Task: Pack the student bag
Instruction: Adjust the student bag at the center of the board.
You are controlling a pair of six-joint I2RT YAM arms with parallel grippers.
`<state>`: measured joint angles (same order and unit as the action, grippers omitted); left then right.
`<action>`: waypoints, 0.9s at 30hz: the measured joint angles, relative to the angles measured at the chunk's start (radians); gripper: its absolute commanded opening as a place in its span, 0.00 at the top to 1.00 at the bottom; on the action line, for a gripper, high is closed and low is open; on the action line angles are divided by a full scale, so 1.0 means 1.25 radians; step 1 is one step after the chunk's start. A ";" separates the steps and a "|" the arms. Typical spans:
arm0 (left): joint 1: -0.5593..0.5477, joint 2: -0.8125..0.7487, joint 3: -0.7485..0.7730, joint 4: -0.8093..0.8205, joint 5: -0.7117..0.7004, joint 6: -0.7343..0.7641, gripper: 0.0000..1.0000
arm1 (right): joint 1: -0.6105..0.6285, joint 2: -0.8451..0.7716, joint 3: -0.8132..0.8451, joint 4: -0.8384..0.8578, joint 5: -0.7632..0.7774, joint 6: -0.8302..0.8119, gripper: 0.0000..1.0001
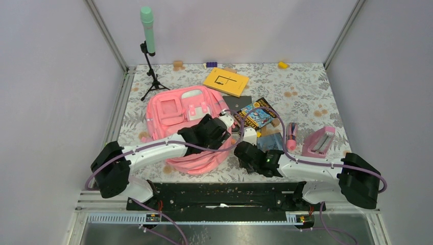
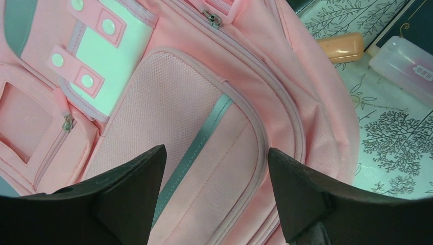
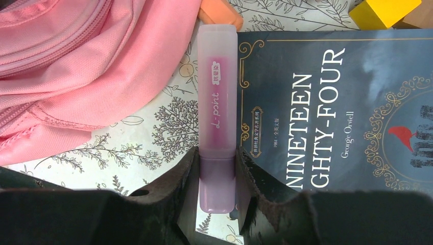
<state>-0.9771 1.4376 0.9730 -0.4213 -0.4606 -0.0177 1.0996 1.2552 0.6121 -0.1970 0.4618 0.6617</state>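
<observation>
The student bag [image 1: 173, 115] is a large pink backpack lying front-up at the centre left. My left gripper [image 1: 217, 130] hovers just over its right side. In the left wrist view the jaws [image 2: 216, 149] stand wide open over the bag's front panel [image 2: 168, 102], with nothing between them. My right gripper [image 1: 244, 150] sits just right of the bag's lower edge. It is shut [image 3: 217, 153] on the end of a purple highlighter [image 3: 217, 92], which points away from it. The highlighter lies between the bag's fabric [image 3: 76, 66] and a dark book [image 3: 337, 102].
A yellow book [image 1: 225, 81] and a colourful book [image 1: 257, 116] lie beyond the grippers. A pink pencil case [image 1: 318, 143] and a pink tube [image 1: 291, 135] are at the right. A microphone tripod [image 1: 148, 46] stands at the back left. Small blocks [image 1: 282, 65] line the far edge.
</observation>
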 measured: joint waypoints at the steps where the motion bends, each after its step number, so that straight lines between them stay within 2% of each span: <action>1: -0.002 0.002 0.000 0.000 -0.005 0.004 0.23 | 0.000 0.000 0.000 0.000 0.000 0.000 0.96; 10: -0.019 0.030 0.000 0.002 -0.045 0.023 0.22 | 0.000 -0.022 -0.006 0.000 0.000 0.006 0.97; 15: -0.020 0.030 0.000 0.002 -0.058 0.027 0.30 | 0.000 -0.029 -0.011 0.000 0.000 0.010 0.97; 22: -0.032 0.037 0.000 0.007 -0.204 0.045 0.34 | 0.000 -0.041 -0.029 0.007 0.000 0.016 0.97; 27: -0.035 0.037 -0.002 0.024 -0.267 0.061 0.34 | 0.000 -0.041 -0.030 0.011 0.000 0.017 0.97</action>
<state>-1.0210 1.4834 0.9703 -0.3912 -0.7948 0.0589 1.0996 1.2037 0.5751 -0.1833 0.4614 0.6830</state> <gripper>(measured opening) 0.657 0.338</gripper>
